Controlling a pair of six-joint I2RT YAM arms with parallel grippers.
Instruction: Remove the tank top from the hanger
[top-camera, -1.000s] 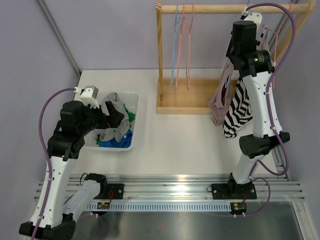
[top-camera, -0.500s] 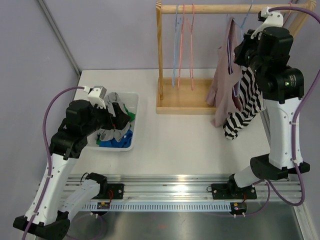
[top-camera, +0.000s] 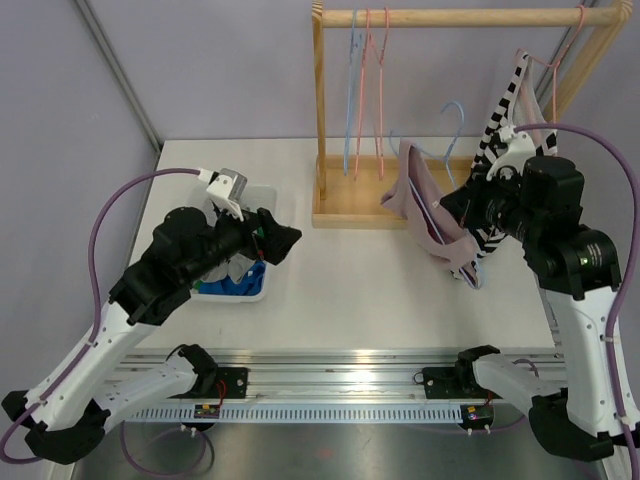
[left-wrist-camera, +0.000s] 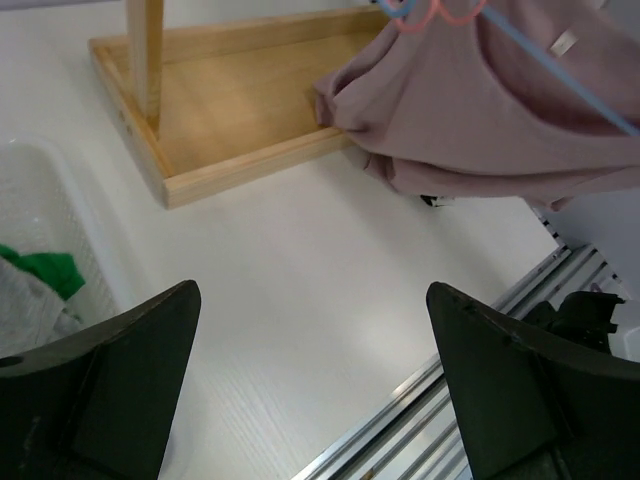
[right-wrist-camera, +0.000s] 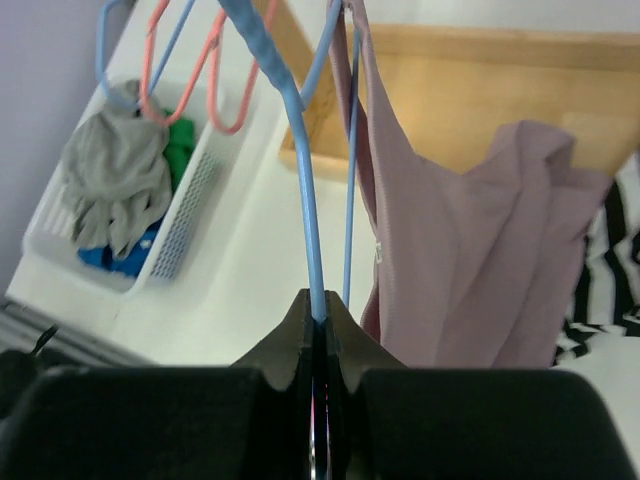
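Note:
A mauve tank top (top-camera: 425, 205) hangs on a light-blue wire hanger (top-camera: 452, 115). The hanger is off the rail and is held well above the table, beside the rack. My right gripper (top-camera: 458, 203) is shut on the hanger's wire (right-wrist-camera: 305, 190), and the tank top (right-wrist-camera: 470, 260) drapes just to the right of its jaws (right-wrist-camera: 318, 305). My left gripper (top-camera: 285, 240) is open and holds nothing over bare table (left-wrist-camera: 312, 295). The tank top (left-wrist-camera: 500, 110) is ahead of it, up and to the right.
The wooden rack (top-camera: 450, 17) stands at the back with spare pink and blue hangers (top-camera: 365, 90). A black-and-white striped garment (top-camera: 505, 110) hangs by my right arm. A white basket (top-camera: 262, 200) of clothes sits at the left, under my left arm.
My right arm has carried the hanger and tank top off the rail, down and to the left. My left arm swung right, from over the basket toward the table's middle.

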